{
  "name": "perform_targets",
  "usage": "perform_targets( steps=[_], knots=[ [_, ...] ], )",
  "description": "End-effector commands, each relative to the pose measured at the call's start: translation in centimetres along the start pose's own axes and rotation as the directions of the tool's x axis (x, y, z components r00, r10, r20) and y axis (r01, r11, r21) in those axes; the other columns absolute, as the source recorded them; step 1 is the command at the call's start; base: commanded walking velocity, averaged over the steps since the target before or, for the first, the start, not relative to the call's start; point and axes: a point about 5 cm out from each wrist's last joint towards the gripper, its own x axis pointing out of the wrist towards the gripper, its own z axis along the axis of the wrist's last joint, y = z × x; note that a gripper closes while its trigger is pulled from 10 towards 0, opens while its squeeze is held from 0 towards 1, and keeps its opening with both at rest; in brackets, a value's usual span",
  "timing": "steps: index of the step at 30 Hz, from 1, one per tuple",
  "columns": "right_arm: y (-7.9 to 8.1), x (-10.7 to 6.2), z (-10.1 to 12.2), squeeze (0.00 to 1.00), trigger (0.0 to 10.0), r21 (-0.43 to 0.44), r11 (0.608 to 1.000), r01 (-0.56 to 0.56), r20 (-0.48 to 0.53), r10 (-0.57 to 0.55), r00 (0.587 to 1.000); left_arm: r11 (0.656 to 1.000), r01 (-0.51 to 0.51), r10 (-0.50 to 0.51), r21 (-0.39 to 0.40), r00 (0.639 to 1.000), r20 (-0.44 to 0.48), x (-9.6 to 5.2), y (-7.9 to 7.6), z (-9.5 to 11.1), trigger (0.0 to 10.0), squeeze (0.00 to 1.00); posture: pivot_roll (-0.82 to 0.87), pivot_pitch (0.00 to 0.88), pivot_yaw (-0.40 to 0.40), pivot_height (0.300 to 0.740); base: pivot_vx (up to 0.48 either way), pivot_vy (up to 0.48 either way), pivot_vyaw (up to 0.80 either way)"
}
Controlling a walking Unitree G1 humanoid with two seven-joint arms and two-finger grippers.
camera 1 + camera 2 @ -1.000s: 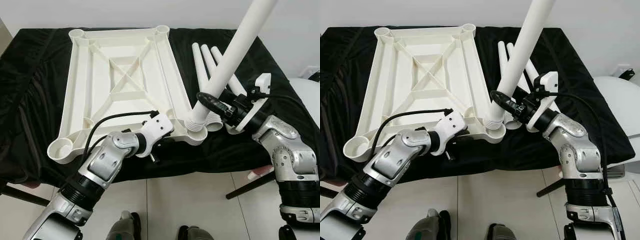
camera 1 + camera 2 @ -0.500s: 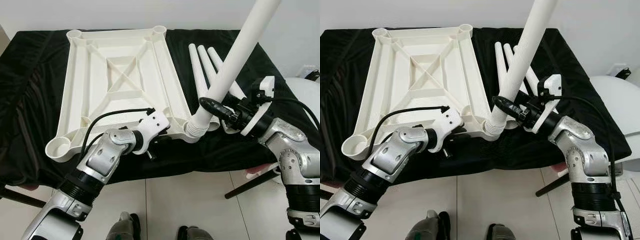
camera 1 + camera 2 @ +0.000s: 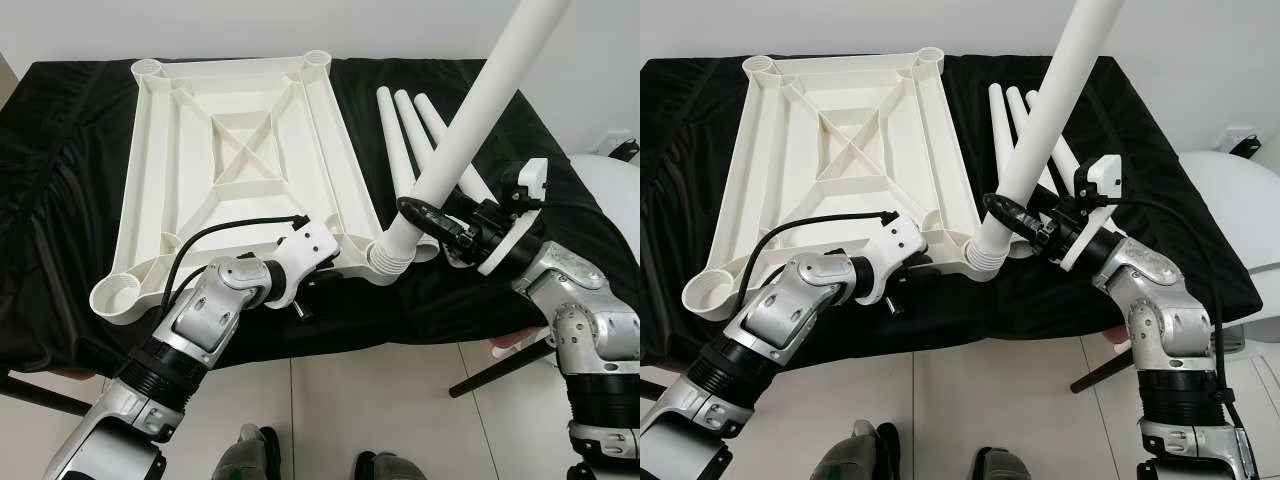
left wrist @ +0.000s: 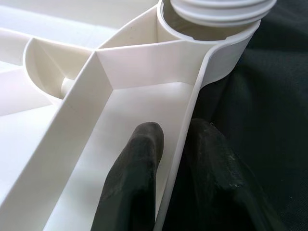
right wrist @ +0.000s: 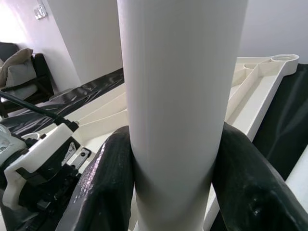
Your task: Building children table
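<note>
1. The right gripper [image 3: 425, 213] clamps the white leg [image 3: 470, 118] just above its threaded foot.
2. The leg is held tilted just over the near-right corner socket [image 3: 388, 262] of the upturned tabletop [image 3: 235, 160], likely ready for screwing in.
3. The left gripper [image 4: 166, 159] pinches the tabletop's near rim.

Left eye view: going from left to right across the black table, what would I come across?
Upside-down white tabletop → left hand pinching its near rim → leg held by the right hand over the corner socket → three spare legs.
</note>
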Motion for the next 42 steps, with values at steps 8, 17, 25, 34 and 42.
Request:
perform_targets(
  steps=[8,17,25,34,42],
  knots=[
    [-0.1,-0.1,-1.3,0.0,10.0,-0.016,1.0,0.011,-0.074,-0.012,0.997,0.997,-0.073,0.072,-0.013,0.995,-0.064,-0.7,0.6,-1.4,10.0,0.0,-0.03,0.182,-0.014,0.74,0.0,0.0,0.0],
    [0.7,0.8,-1.0,0.0,10.0,-0.051,0.997,-0.056,-0.078,0.052,0.996,0.997,-0.074,0.074,-0.005,0.995,-0.06,-0.7,0.5,-1.2,10.0,0.0,-0.03,0.189,-0.018,0.74,0.0,0.0,0.0],
    [1.4,1.1,-1.4,0.0,10.0,-0.065,0.994,-0.086,-0.085,0.081,0.993,0.997,-0.081,0.08,-0.001,0.995,-0.054,-0.8,0.5,-0.9,10.0,0.0,-0.03,0.192,-0.021,0.74,0.0,0.0,0.0],
    [2.3,1.1,-2.2,0.0,10.0,-0.067,0.995,-0.078,-0.065,0.073,0.995,0.997,-0.08,0.08,0.005,0.996,-0.045,-0.9,0.4,-0.6,10.0,0.0,-0.03,0.191,-0.016,0.74,0.0,0.0,0.0],
    [2.8,0.7,-3.4,0.0,10.0,-0.05,0.997,-0.054,-0.079,0.05,0.996,0.997,-0.074,0.074,0.01,0.996,-0.044,-0.9,0.3,-0.5,10.0,0.0,-0.03,0.189,-0.015,0.74,0.0,0.0,0.0]
  ],
)
